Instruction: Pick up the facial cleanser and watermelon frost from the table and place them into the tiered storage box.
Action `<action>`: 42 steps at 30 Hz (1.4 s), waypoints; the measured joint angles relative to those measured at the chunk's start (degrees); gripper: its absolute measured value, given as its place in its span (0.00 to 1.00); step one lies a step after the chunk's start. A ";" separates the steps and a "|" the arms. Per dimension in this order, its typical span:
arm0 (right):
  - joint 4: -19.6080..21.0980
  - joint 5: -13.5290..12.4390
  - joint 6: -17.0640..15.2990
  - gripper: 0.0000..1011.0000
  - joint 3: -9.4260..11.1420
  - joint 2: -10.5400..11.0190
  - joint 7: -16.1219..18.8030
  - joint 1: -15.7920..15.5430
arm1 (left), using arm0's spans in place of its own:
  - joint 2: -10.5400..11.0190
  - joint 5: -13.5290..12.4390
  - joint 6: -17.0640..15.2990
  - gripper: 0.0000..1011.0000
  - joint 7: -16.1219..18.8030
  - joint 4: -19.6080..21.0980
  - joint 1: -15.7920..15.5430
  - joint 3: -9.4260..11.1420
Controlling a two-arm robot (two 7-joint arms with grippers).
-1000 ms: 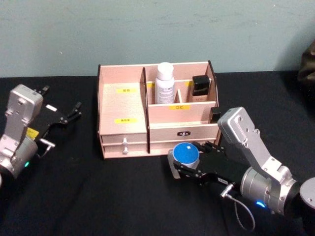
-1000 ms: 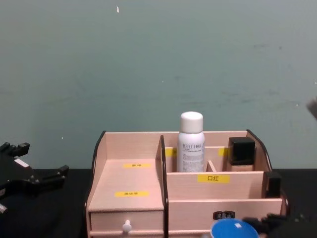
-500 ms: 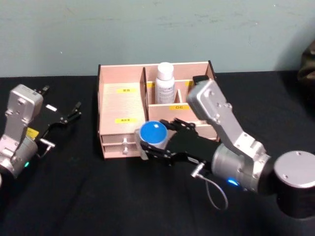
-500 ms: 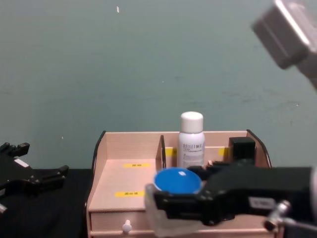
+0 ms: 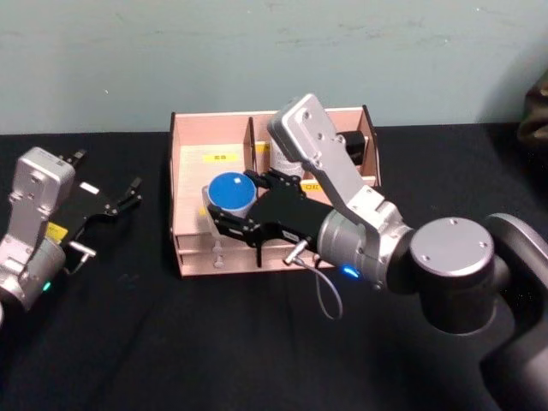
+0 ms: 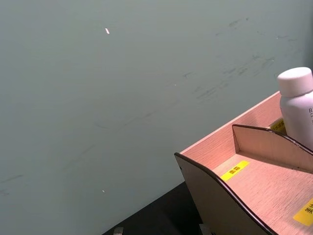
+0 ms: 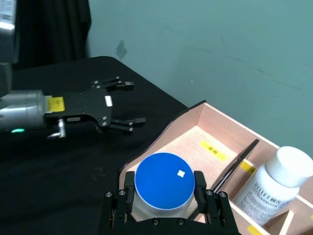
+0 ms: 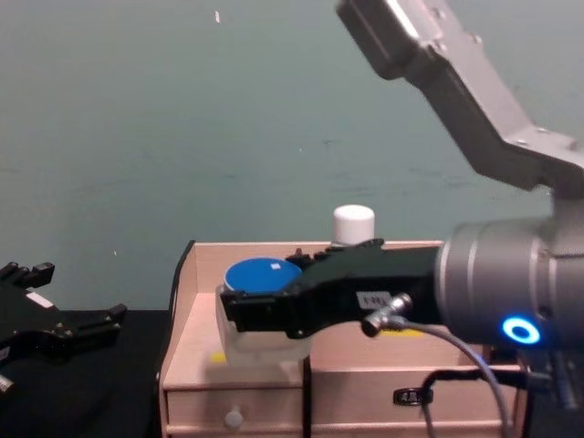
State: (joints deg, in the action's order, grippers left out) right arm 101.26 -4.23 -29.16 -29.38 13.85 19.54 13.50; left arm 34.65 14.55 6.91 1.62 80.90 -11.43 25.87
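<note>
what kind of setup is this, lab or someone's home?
Probably a lab test bench: black-draped table, bare teal wall, and one staged organiser with toiletries. The right gripper carries a blue-lidded jar over it.

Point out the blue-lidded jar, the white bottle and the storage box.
blue-lidded jar (image 5: 231, 192), head view, on its lid.
white bottle (image 7: 274, 188), right wrist view, on its body.
tiered storage box (image 5: 193, 168), head view, left compartment's floor.

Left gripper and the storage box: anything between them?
No. Head view shows bare black table between the open left gripper and the storage box.
</note>
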 joint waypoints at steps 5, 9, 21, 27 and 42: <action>-3.00 1.26 -0.21 0.72 -0.28 -2.27 -0.78 1.65 | 0.00 0.00 0.00 0.99 0.00 0.00 0.00 0.00; -5.38 2.01 -0.08 0.72 -0.15 -3.87 -1.40 2.65 | 0.00 0.00 0.00 0.99 0.00 0.00 0.00 0.00; -11.19 3.73 1.31 0.72 0.75 -7.40 -1.80 5.11 | 0.00 0.00 0.00 0.99 0.00 0.00 0.00 0.00; -12.93 4.49 1.50 0.72 0.80 -8.36 -1.72 5.93 | 0.00 0.00 0.00 0.99 0.00 0.00 0.00 0.00; -15.41 6.36 1.43 0.72 1.40 -10.05 -1.83 6.79 | 0.00 0.00 0.00 0.99 0.00 0.00 0.00 0.00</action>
State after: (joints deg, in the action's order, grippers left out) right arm 85.86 2.13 -27.73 -27.99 3.80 17.71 20.29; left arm 34.65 14.55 6.91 1.62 80.90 -11.43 25.86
